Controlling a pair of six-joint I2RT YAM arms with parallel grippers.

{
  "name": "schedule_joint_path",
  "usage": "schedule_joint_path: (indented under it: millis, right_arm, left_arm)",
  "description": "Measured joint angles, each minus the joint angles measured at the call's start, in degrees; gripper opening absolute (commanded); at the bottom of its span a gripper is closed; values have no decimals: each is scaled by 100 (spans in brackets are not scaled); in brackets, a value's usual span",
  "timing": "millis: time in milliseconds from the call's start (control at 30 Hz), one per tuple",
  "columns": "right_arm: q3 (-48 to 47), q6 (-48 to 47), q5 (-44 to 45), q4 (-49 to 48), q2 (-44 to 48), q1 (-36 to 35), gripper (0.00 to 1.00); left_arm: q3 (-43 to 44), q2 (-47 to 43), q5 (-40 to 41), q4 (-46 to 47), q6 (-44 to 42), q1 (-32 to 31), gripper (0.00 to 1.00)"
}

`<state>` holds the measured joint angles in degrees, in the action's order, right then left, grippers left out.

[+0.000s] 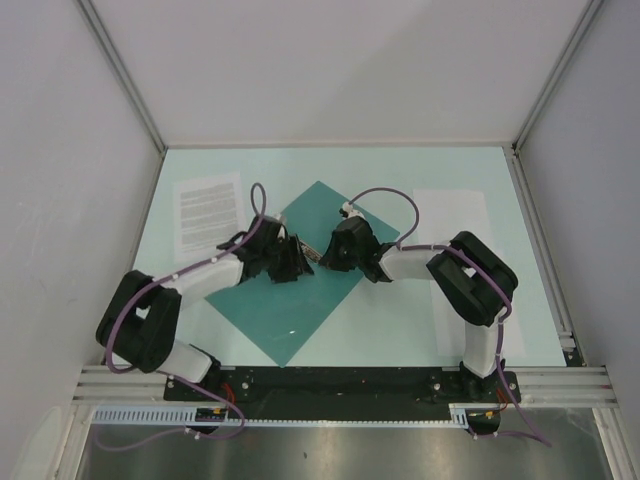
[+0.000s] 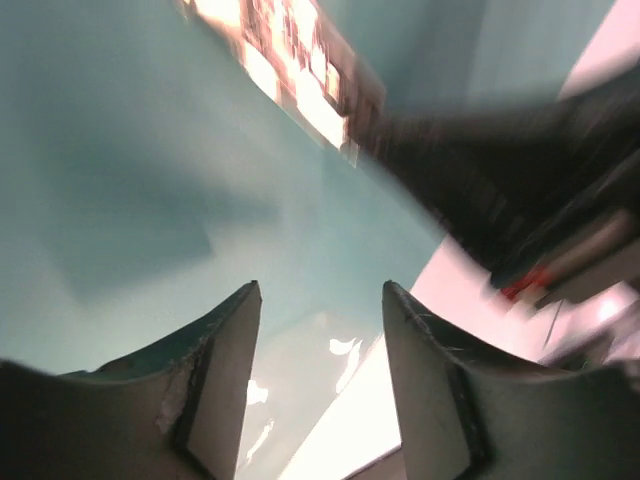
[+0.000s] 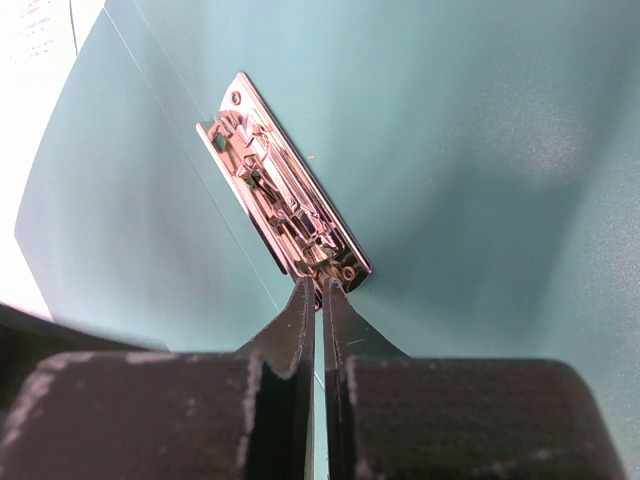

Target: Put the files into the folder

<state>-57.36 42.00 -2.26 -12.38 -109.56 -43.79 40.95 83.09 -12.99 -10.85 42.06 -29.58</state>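
The teal folder point(image 1: 300, 320) lies open and turned diagonally in the middle of the table, with its metal clip point(image 1: 312, 257) showing inside. The printed file point(image 1: 207, 210) lies flat at the back left, and the nearly blank file point(image 1: 450, 215) lies at the back right. My left gripper point(image 1: 292, 262) is open over the folder's left part, with teal card and a pale glossy surface between its fingers point(image 2: 225, 380). My right gripper point(image 3: 320, 285) is pinched on the near end of the clip point(image 3: 285, 190), low over the folder's inner face point(image 3: 480, 150).
Grey walls and aluminium posts close in the table on three sides. A metal rail point(image 1: 340, 380) carrying both arm bases runs along the near edge. The right gripper's black body point(image 2: 500, 170) shows blurred just past the left fingers, so the two grippers are close together.
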Motion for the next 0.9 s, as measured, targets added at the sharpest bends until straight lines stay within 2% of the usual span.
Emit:
schedule_joint_path:
  millis: [133,300,433,733,800,833,900]
  right_arm:
    - [15,4,-2,-20,13,0,0]
    - [31,20,20,-44,28,-26,0]
    - [35,24,17,-61,28,-72,0]
    - [50,20,4,-94,33,-98,0]
    - [57,20,2,-103,35,-103,0]
    - [57,20,2,-103,35,-105,0]
    - [61,20,0,-105,39,-109,0]
  left_arm:
    - [1154,564,284,-459,48,487,45]
    - [2107,1602,695,-802,107,745,39]
    - [2192,2107,811,-1049,275,743,36]
    - [2492,2315,984,-1172,361,682,34]
    - [2509,2328,1036,-1182,361,656,28]
    - [2544,2352,1064,-1198,358,636,20]
    - [2634,2437,1113,-1211,369,592,15]
